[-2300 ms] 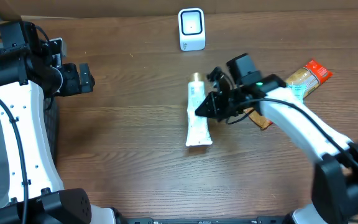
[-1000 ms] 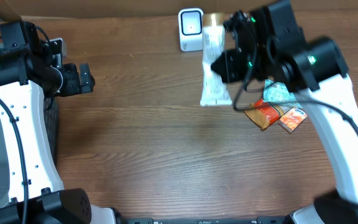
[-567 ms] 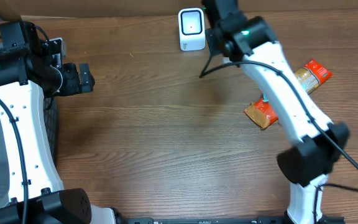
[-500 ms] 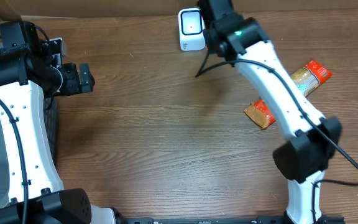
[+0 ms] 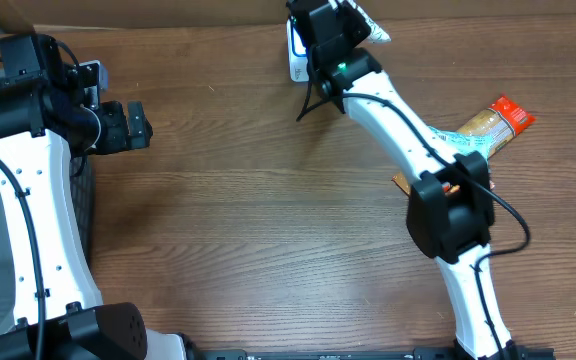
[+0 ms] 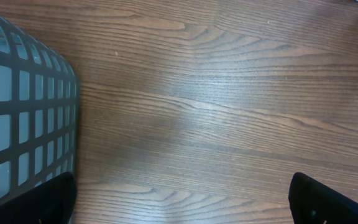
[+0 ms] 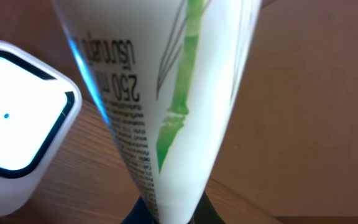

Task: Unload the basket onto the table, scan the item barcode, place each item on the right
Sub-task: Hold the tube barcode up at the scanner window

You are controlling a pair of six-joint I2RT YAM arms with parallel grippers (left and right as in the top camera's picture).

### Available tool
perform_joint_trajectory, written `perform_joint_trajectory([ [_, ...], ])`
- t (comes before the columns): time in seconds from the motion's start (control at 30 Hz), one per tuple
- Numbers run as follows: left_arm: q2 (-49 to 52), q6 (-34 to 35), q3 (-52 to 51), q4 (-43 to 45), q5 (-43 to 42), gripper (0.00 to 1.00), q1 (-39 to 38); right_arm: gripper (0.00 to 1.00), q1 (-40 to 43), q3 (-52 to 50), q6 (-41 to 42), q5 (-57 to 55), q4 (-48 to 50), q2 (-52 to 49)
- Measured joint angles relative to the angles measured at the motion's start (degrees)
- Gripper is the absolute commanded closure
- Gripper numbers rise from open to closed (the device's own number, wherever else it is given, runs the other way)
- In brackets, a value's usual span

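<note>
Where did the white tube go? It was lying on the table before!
The right end effector lifted the tube off the table and carried it to the far edge. It now holds the tube up by the scanner. The left arm and the snack packet stayed put.

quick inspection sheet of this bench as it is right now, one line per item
surface: wooden table, brown grain, no spills seen
job's things: white tube held up right beside the scanner
clutter: snack packet and orange packet at right, the orange one partly under the arm
grippers: left fingers open, holding nothing; right fingers shut on the white tube
cables: black cable looping off the right arm; another runs along the left arm
surroundings: mesh basket at left; brown board behind the table
</note>
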State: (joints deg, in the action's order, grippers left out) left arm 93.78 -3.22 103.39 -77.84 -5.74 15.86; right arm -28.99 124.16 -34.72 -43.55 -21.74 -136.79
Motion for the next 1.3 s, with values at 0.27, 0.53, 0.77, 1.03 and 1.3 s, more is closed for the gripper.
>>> perform_joint_trajectory([
  [0.27, 0.0, 0.0, 0.0, 0.0, 0.0, 0.00, 0.0, 0.96, 0.0, 0.0, -12.9, -5.2, 12.9, -8.5],
  [0.53, 0.0, 0.0, 0.0, 0.0, 0.0, 0.00, 0.0, 0.96, 0.0, 0.0, -16.3, -6.4, 13.3, -11.1],
  [0.77, 0.0, 0.0, 0.0, 0.0, 0.0, 0.00, 0.0, 0.96, 0.0, 0.0, -16.5, -6.8, 13.6, -11.1],
  [1.03, 0.0, 0.0, 0.0, 0.0, 0.0, 0.00, 0.0, 0.96, -0.1, 0.0, -15.2, -7.7, 12.7, -11.1],
  [1.3, 0.0, 0.0, 0.0, 0.0, 0.0, 0.00, 0.0, 0.96, -0.7, -0.4, -3.1, -3.3, -10.6, -5.6],
])
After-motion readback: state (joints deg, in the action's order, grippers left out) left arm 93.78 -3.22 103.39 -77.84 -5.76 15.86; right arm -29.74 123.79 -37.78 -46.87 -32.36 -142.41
